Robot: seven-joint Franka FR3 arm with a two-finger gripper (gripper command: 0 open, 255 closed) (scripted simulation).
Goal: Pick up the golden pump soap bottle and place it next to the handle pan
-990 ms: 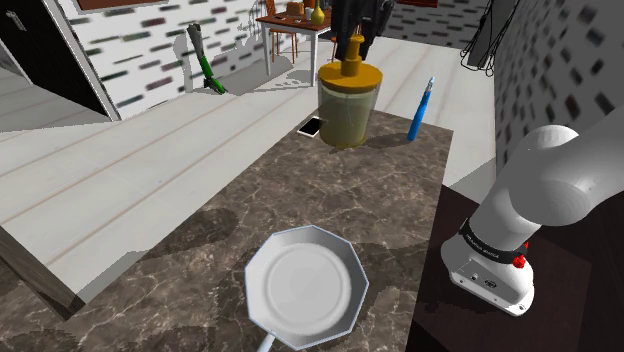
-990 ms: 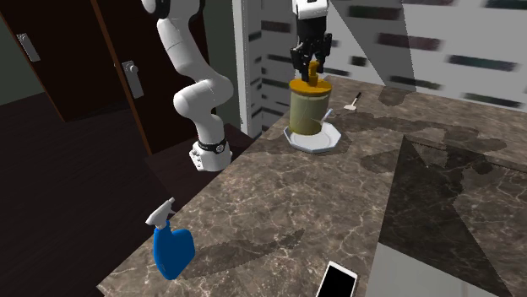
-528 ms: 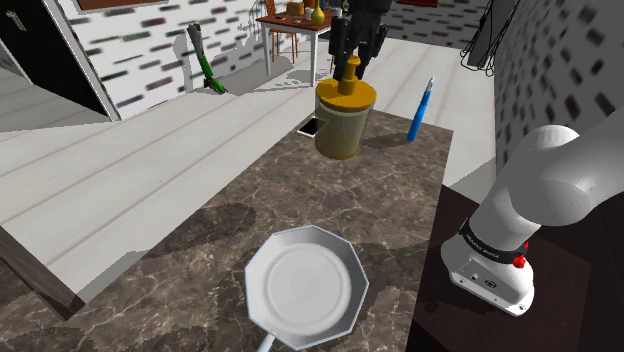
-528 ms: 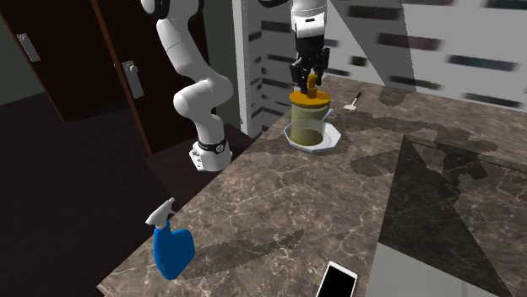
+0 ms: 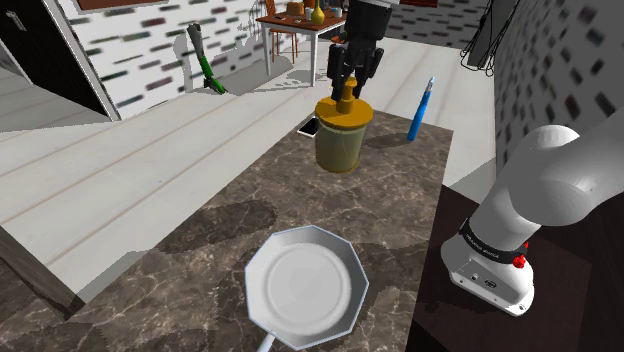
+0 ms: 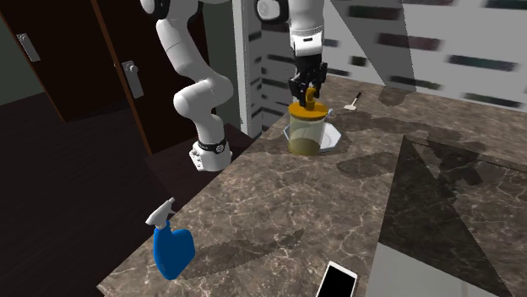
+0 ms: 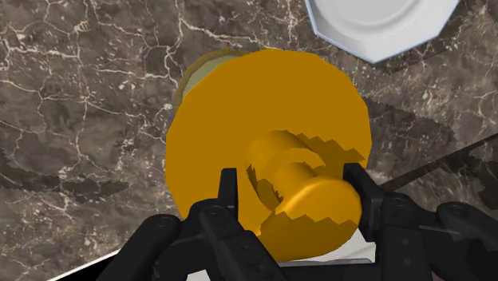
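Grips the pump head of the golden soap bottle (image 5: 341,140) in the black gripper (image 5: 349,88), 2 fingers (image 7: 227,191) pressed to either side. Holds it upright, straight below the fingers, over the marble counter (image 5: 400,200), apart from the white pan (image 5: 306,285), near a phone (image 5: 309,127).

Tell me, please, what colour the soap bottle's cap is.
Golden orange, atop the olive soap bottle; the cap shows best in the wrist view.

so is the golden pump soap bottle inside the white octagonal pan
No, the gripper holds the bottle by its pump, apart from the pan.
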